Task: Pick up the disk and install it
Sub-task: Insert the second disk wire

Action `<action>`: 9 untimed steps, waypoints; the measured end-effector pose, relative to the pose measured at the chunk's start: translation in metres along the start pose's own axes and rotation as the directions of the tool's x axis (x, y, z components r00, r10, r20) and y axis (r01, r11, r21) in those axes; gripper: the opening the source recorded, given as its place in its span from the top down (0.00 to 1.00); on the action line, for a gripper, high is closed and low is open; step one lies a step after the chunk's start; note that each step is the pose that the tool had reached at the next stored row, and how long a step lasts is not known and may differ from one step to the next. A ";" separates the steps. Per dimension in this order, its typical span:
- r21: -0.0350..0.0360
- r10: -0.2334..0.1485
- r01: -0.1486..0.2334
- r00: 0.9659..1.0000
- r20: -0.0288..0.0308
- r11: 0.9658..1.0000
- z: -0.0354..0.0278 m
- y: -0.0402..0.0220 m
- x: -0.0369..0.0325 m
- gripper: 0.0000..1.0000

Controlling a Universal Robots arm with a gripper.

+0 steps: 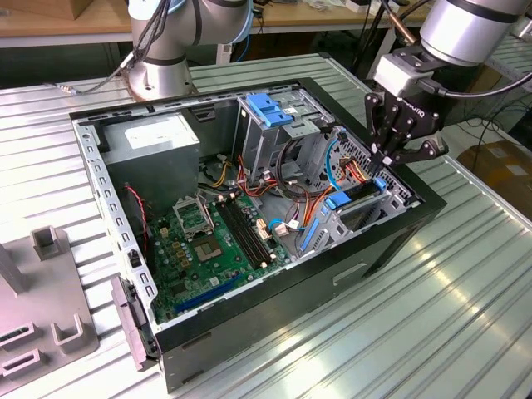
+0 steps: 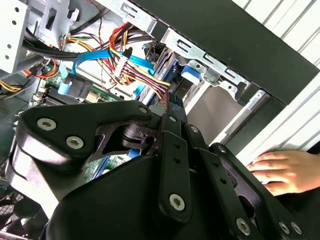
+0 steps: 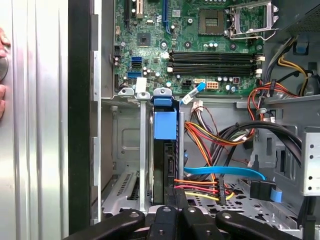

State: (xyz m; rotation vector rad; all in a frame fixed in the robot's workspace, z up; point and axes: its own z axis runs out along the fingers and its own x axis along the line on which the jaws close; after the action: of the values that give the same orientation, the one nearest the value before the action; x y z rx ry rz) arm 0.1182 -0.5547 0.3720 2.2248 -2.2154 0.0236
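Note:
The disk (image 1: 359, 194) stands on edge in the metal bay at the case wall on the exterior view's right, with light-blue carrier rail at both ends. In the first wrist view I see the disk (image 3: 165, 127) edge-on, its blue tab toward the motherboard. My gripper (image 1: 385, 158) hangs just above the disk's outer end, fingers drawn together and shut with nothing visibly between them. The black fingers (image 3: 167, 217) point along the disk's edge, and the gripper (image 2: 169, 107) points into the bay.
The open computer case (image 1: 391, 241) lies on a ribbed metal table. Inside are a motherboard (image 1: 212, 241), a grey power-supply box (image 1: 158, 141), a blue-topped drive cage (image 1: 270, 108) and loose cables (image 1: 312, 191). A person's hand (image 2: 280, 172) rests beside the case. A grey fixture (image 1: 41, 307) sits nearby.

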 end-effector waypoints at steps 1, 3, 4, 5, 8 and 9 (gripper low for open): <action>-0.001 0.000 0.000 1.000 0.000 1.000 -0.0031 0.0000 0.0000 0.90; -0.001 0.000 0.000 1.000 0.000 1.000 -0.0066 -0.0001 -0.0001 0.90; -0.001 0.000 0.000 1.000 0.000 1.000 -0.0078 -0.0001 -0.0008 0.90; -0.001 0.000 0.000 1.000 0.000 1.000 -0.0083 -0.0001 -0.0020 0.90; -0.001 0.000 0.000 1.000 0.000 1.000 -0.0086 0.0000 -0.0073 0.90; -0.001 0.000 0.000 1.000 0.000 1.000 -0.0087 0.0001 -0.0080 0.90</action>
State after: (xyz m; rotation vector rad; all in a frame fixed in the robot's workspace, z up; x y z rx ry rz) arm 0.1180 -0.5466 0.3805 2.2240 -2.2148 0.0220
